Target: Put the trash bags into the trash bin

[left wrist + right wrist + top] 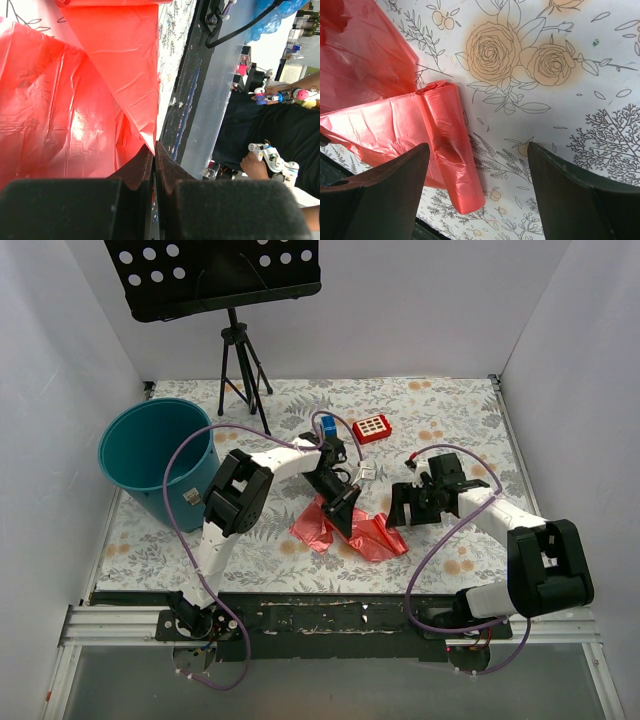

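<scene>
The left gripper (343,510) had jaws clamped on the trash bag (372,538), likely to haul it to the trash bin (150,498) at 10 o'clock; the right gripper (477,150) held jaws apart above its 3 o'clock end.

Pink-red trash bag (75,100) on a flowered table cover (580,75)
The bag is translucent pink-red between the black foam jaws of the left gripper (155,150). Between the dark jaws of the right gripper (477,150) the cover is white with grey line-drawn leaves and pale orange roses. The trash bin (150,455) is teal, the small box (372,428) red with white squares.
</scene>
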